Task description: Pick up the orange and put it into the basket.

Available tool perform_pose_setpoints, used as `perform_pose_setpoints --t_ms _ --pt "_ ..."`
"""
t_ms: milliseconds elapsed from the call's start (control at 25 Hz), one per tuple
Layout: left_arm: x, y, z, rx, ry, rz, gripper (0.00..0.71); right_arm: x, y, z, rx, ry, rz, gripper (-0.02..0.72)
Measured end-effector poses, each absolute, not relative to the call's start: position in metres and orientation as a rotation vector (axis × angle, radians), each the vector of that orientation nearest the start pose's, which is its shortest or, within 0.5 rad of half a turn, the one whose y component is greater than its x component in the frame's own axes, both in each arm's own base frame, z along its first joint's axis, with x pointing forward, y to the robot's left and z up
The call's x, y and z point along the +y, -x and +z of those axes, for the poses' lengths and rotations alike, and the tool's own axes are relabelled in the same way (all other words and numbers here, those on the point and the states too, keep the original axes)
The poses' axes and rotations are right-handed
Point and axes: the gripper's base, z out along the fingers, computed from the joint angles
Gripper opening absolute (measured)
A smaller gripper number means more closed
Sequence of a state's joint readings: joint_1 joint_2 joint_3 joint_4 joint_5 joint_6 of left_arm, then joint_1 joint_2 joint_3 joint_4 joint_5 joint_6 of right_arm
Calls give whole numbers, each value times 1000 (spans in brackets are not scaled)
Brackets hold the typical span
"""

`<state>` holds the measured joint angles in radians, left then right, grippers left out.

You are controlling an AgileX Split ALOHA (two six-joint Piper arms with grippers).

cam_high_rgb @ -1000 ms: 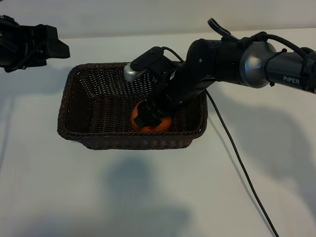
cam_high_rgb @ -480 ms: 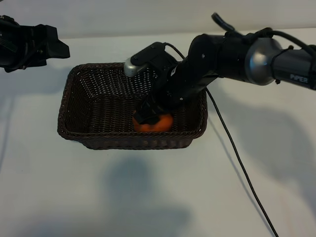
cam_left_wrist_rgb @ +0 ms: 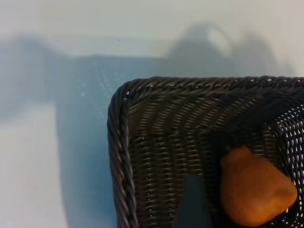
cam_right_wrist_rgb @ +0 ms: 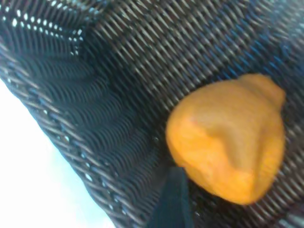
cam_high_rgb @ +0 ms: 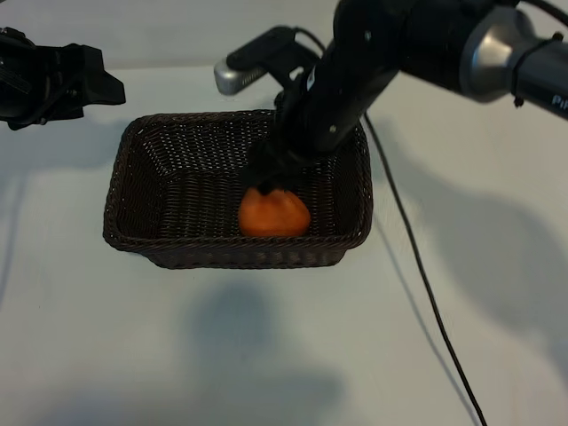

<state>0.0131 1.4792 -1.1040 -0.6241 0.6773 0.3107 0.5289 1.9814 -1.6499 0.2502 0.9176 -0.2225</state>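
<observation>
Orange (cam_high_rgb: 274, 214) lies in basket (cam_high_rgb: 133, 226) — right claw (cam_high_rgb: 266, 174) released above, cable (cam_high_rgb: 417, 266) beside.

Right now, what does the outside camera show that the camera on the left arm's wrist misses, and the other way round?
Only the exterior view shows both arms: the right gripper, open, just above the round matte orange fruit, the left gripper parked beyond the basket's far left corner, and a black cable trailing over the white table. Only the left wrist view shows the braided corner rim up close. Both show the orange lying inside the dark brown woven wicker basket.
</observation>
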Motion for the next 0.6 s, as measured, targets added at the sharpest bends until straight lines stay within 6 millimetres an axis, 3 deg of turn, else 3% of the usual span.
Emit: perform_pose_setpoints --t_ms 320,600 --pt "-29 -314 293 2426 88 -540 589 228 -374 289 2595 847 279 609" --pt "-29 -314 293 2426 88 -540 589 189 -384 311 2637 717 251 603"
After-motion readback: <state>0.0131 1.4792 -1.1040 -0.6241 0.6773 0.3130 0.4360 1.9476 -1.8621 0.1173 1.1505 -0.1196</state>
